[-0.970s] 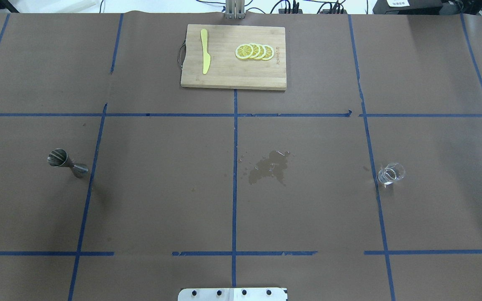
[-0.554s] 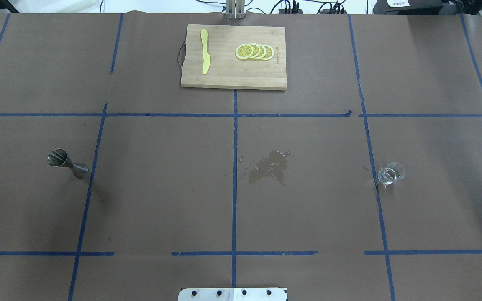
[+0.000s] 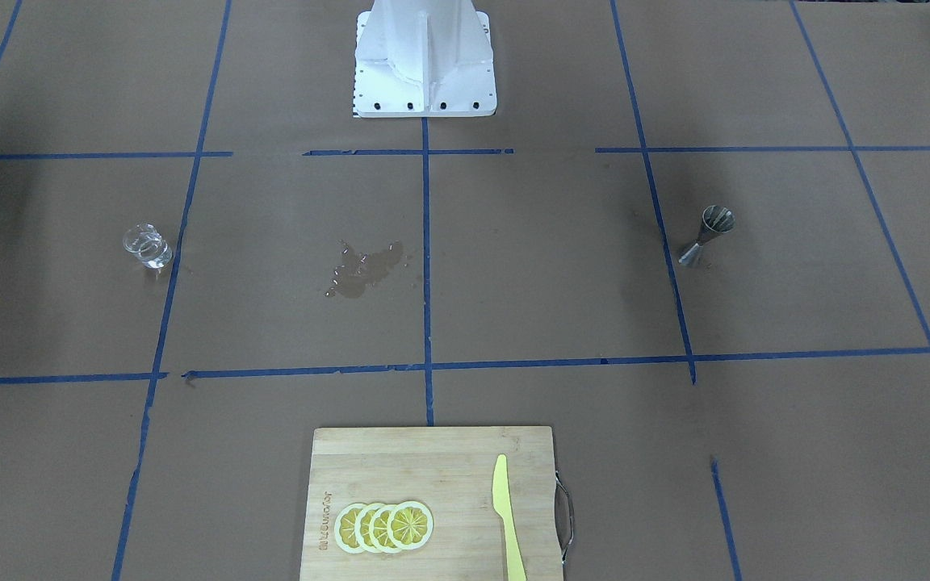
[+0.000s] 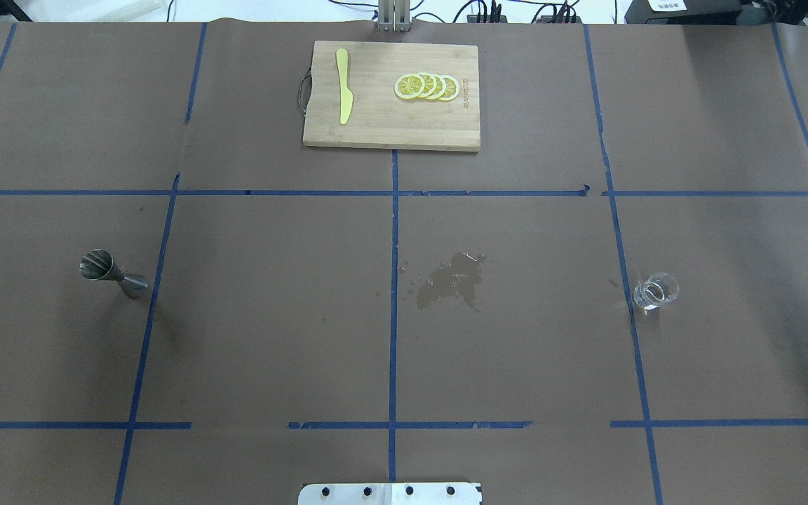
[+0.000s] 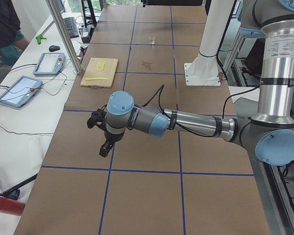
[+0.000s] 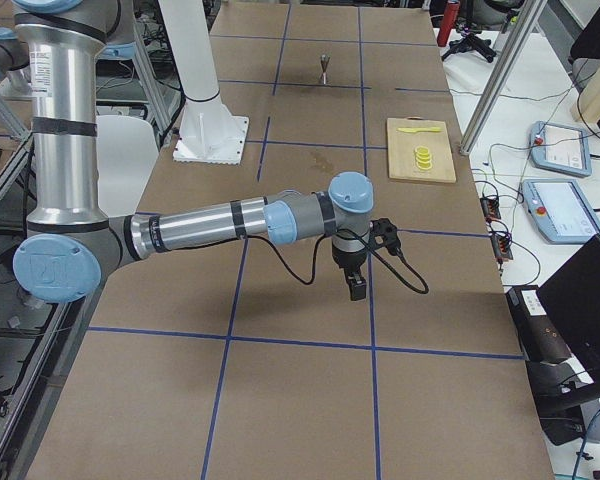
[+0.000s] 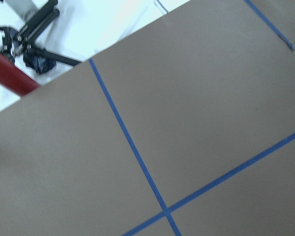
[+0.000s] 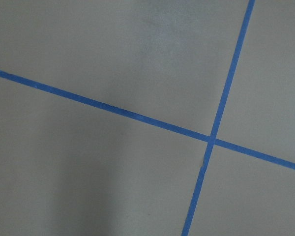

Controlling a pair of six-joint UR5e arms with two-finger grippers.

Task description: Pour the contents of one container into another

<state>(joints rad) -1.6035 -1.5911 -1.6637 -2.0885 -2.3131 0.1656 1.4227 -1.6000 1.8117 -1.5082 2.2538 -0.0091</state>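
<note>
since jigger (image 4: 115,275) and glass (image 4: 655,291) stand untouched, well apart, reaching comes first. left gripper (image 5: 104,148) and right gripper (image 6: 355,288) hold neither (how open, i cannot tell) and must travel inward.

jigger (image 4: 113,273) and glass (image 4: 655,291) well apart | wet patch (image 4: 451,280) between | cutting board (image 4: 390,130) beyond
</note>
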